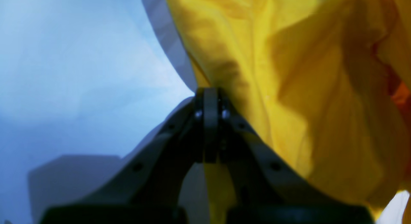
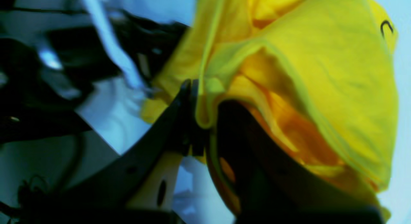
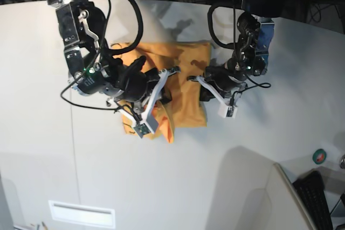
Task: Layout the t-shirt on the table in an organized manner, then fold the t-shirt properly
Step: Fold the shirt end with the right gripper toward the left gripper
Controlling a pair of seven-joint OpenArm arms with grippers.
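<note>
The orange-yellow t-shirt (image 3: 186, 60) lies bunched and partly lifted in the middle of the pale table (image 3: 43, 149). My right gripper (image 3: 168, 74) comes in from the left and is shut on a folded hem of the shirt (image 2: 321, 73), which fills the right wrist view; a bit of black line drawing (image 2: 386, 26) shows there. My left gripper (image 3: 195, 80) comes in from the right and is shut on a shirt edge (image 1: 289, 89); its fingertips (image 1: 210, 95) are pressed together with cloth running between them. The neck tag is hidden.
A thin dark seam (image 3: 75, 149) runs down the table's left part. A white label strip (image 3: 81, 214) sits at the front left. A small green and red roll (image 3: 319, 156) and a dark keyboard (image 3: 318, 192) lie at the right edge. Cables hang along the back.
</note>
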